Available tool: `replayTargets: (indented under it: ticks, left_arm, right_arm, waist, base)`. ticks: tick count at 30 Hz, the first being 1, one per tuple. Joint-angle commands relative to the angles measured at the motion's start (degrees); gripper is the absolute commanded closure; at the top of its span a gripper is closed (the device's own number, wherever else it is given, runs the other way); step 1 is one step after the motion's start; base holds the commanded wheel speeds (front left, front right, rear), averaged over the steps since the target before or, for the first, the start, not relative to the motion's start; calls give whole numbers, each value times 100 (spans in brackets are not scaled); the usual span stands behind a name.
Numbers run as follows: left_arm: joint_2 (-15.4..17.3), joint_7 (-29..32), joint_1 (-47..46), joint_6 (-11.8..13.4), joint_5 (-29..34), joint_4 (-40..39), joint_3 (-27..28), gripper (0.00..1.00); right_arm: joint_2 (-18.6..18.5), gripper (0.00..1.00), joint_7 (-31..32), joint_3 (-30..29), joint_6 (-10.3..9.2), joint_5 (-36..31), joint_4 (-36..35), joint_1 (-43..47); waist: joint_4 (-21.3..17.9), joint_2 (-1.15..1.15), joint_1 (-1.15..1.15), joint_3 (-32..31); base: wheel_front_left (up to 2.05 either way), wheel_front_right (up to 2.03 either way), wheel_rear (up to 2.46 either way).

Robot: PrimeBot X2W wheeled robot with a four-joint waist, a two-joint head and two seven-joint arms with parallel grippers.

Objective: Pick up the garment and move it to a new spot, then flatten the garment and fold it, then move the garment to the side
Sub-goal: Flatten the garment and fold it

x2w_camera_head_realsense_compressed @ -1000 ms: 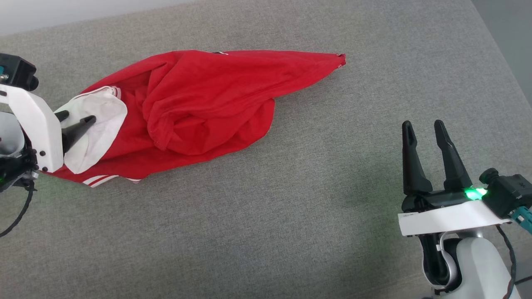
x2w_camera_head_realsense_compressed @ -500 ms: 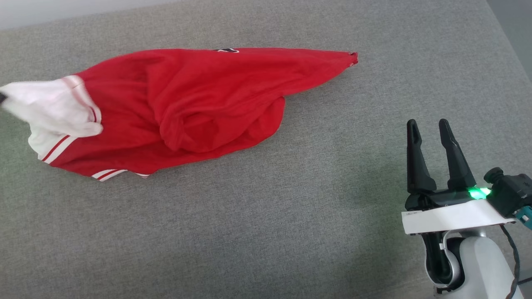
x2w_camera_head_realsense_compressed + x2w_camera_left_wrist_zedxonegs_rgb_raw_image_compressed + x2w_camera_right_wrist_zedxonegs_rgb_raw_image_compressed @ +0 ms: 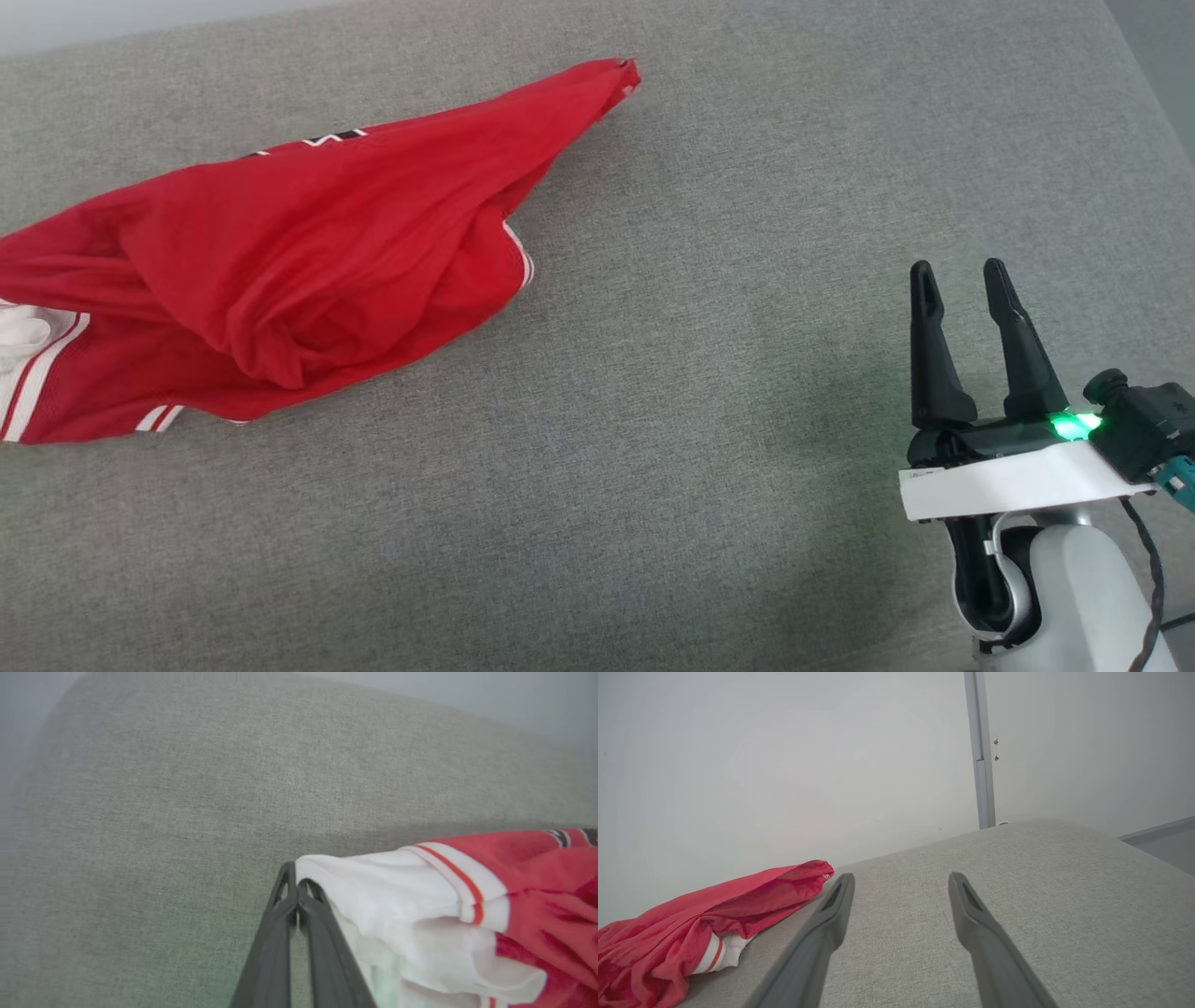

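The left fingers point(image 3: 273, 942) were shut together, maybe pinching the white sleeve point(image 3: 383, 891) of the red garment point(image 3: 280, 261), which lay far left on the grey cloth top point(image 3: 653, 420). The right fingers point(image 3: 1022, 355) stood apart, near right.

Soft, even light is cast; the left wrist view is blurred; a green glow point(image 3: 1069, 427) is seen at four o'clock, head view.

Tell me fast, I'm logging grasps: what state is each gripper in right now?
Left gripper: closed, pinching the garment by its white sleeve.
Right gripper: open, holding nothing.
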Motion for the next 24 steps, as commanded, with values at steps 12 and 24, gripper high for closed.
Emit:
replayTargets:
  ticks: [12,24]
  left_arm:
    - [-388,-593,73,12,283,363,-45,100]
    - [-655,-1725,93,12,549,-362,3,0]
  right_arm:
    - [-3,0,-29,72,-2,-288,33,-153]
    - [-2,0,28,515,-2,-982,730,-593]
  waist:
    - [260,0,0,-120]
    - [802,0,0,-418]
  base:
    - [0,0,0]
    - [0,0,0]
